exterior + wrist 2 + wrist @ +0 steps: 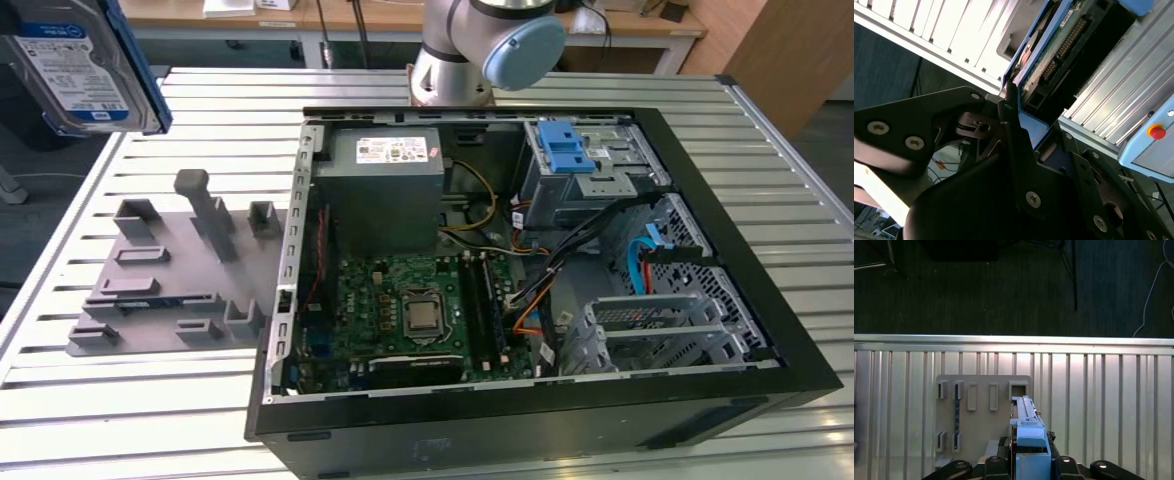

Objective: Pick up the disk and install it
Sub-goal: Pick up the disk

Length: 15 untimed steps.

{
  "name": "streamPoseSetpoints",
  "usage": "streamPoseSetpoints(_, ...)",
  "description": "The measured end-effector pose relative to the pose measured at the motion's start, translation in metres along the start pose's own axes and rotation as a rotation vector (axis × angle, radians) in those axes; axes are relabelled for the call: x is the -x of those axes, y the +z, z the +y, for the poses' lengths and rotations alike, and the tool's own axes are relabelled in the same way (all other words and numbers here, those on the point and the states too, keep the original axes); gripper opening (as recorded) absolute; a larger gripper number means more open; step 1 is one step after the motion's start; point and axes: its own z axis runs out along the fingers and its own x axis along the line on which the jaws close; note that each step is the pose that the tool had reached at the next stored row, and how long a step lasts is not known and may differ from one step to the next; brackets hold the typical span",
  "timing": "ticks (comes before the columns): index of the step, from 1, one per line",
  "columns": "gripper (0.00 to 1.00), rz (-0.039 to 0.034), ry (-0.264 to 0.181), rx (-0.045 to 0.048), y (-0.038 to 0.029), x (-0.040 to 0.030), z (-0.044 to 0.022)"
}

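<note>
Gripper (1028,441) is clamped on the disk (80,65), which is held aloft and edge-on at ten o'clock from the open computer case (534,425), over the fixture plate (981,425). Judgement: the carry wants firm pressure on the blue rails — no tilt — with the disk kept clear of the case wall.

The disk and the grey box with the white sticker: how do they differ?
The disk is held aloft in the gripper; the grey box sits inside the open computer case. The disk has blue rails along its edges; the grey box has none. The disk's label is blue and white; the grey box's sticker is mostly white. Both are rectangular and labelled.
</note>
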Motion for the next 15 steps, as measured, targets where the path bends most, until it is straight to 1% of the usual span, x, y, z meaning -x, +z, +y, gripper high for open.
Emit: streamPoseSetpoints(15, 0.36, 0.0000, 0.000, 0.0000, -0.0226, 0.0002, 0.0003)
